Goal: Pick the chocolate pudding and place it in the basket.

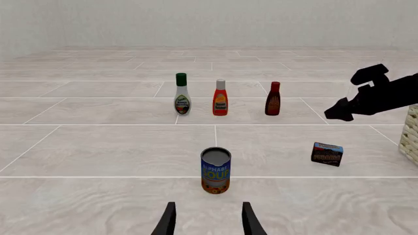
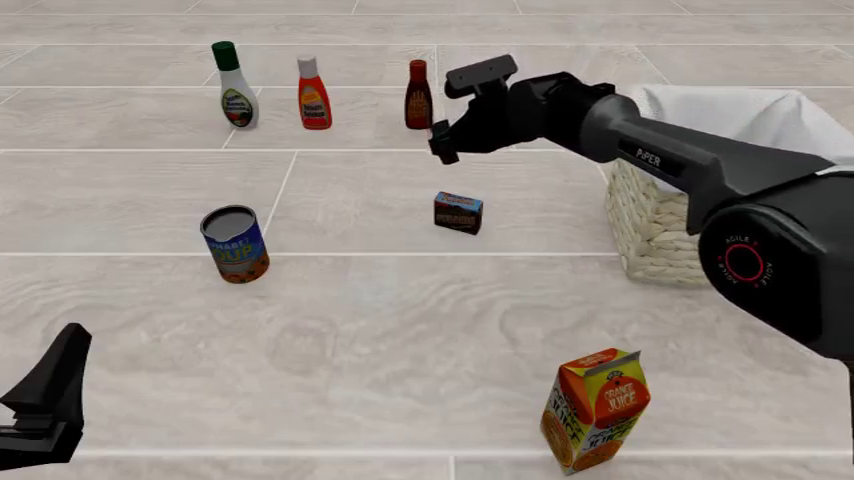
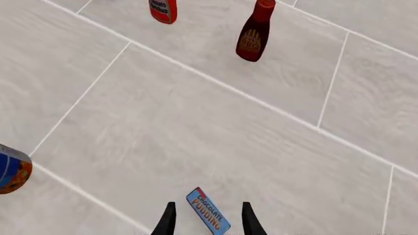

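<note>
The chocolate pudding is a small dark box lying on the table's middle, just left of the basket, a cream wicker one with white cloth over its rim. My right gripper hangs in the air above and slightly behind the pudding, apart from it. In the right wrist view the gripper is open, and the pudding's blue top shows between the fingers, lower down. My left gripper is open and empty near the front left edge. It faces the soup can from afar.
A soup can stands left of centre. At the back stand a dressing bottle, a ketchup bottle and a dark sauce bottle. An orange juice carton stands at the front right.
</note>
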{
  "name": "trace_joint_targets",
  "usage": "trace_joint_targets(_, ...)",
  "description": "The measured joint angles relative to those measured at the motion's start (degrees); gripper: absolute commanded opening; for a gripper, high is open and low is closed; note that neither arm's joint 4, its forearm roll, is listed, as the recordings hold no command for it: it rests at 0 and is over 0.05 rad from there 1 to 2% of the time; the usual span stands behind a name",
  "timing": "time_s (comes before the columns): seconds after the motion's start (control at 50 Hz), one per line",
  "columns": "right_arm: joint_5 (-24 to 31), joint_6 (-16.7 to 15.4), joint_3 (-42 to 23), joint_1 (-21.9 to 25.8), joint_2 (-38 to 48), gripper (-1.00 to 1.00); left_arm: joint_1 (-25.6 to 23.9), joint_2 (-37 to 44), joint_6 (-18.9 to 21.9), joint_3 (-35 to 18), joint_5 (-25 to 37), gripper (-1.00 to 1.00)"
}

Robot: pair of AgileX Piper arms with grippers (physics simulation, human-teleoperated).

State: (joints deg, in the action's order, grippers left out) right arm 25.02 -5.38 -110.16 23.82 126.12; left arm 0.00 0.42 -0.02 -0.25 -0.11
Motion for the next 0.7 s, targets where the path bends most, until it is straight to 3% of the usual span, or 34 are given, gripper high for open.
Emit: trace_joint_targets(0.7, -2.07, 1.01, 1.55, -0.67, 3.33, 1.00, 0.00, 0.00, 0.00, 0.00, 0.00, 1.00)
